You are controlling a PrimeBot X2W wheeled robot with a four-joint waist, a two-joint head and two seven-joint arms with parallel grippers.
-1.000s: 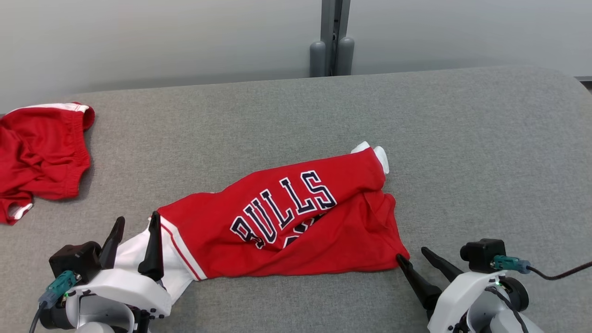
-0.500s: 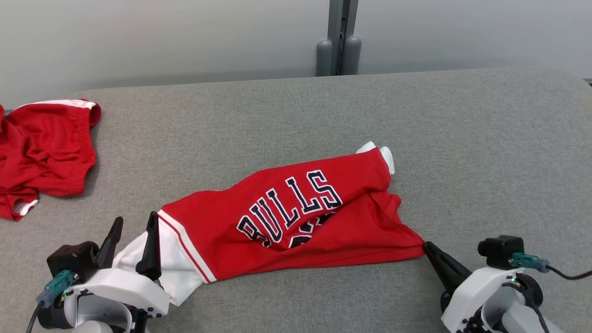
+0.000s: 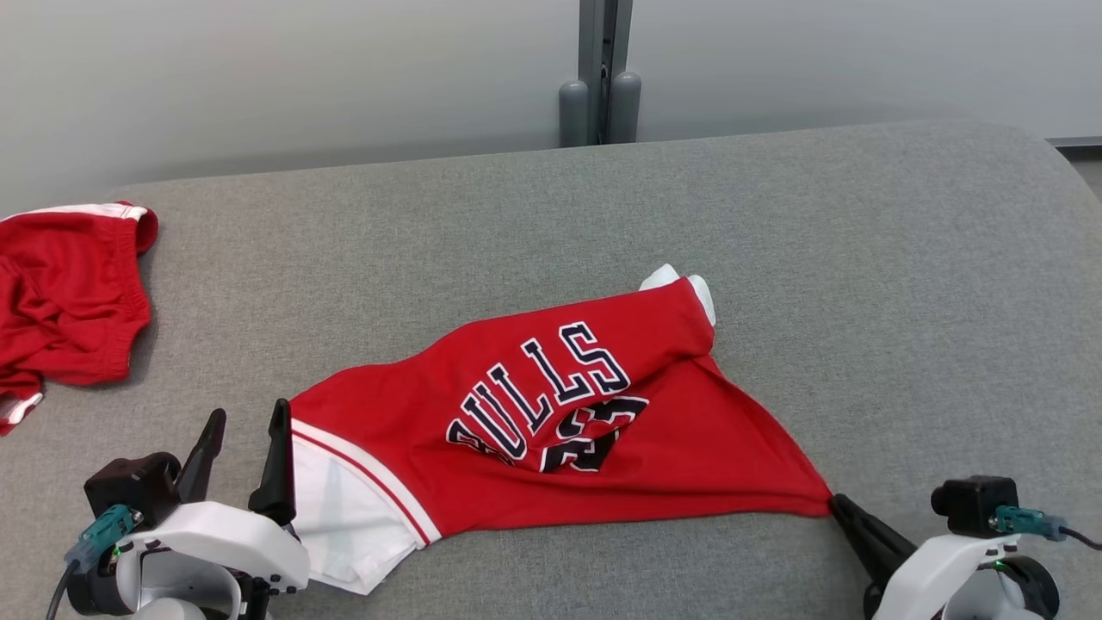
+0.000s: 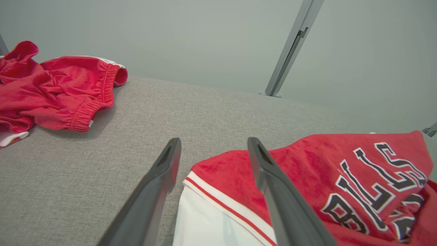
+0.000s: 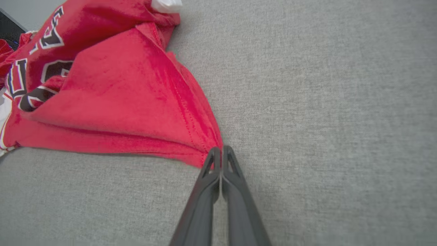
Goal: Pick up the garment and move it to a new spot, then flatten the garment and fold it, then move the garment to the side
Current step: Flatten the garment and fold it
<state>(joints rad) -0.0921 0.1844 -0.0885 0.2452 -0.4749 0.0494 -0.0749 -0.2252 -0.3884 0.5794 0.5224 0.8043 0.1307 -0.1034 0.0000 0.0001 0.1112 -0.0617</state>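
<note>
A red garment [image 3: 551,413] with "BULLS" lettering and a white hem lies crumpled on the grey table [image 3: 861,258]. My right gripper [image 3: 837,504] is shut on the garment's right corner, which is stretched to a point toward the lower right; in the right wrist view the closed fingertips [image 5: 220,152] pinch that red corner [image 5: 201,150]. My left gripper [image 3: 245,430] stands open at the lower left, its right finger above the white-hemmed edge. In the left wrist view the garment's corner [image 4: 218,177] lies between the spread fingers [image 4: 264,171].
A second red garment with white trim [image 3: 65,301] lies bunched at the table's far left edge, also seen in the left wrist view [image 4: 58,92]. A grey post [image 3: 600,77] rises behind the table's back edge. Bare grey surface lies to the right and behind.
My right gripper closed on the garment's right corner and pulled it toward the lower right, stretching the cloth and uncovering the number. The left gripper stayed open in place. The camera shifted slightly.
</note>
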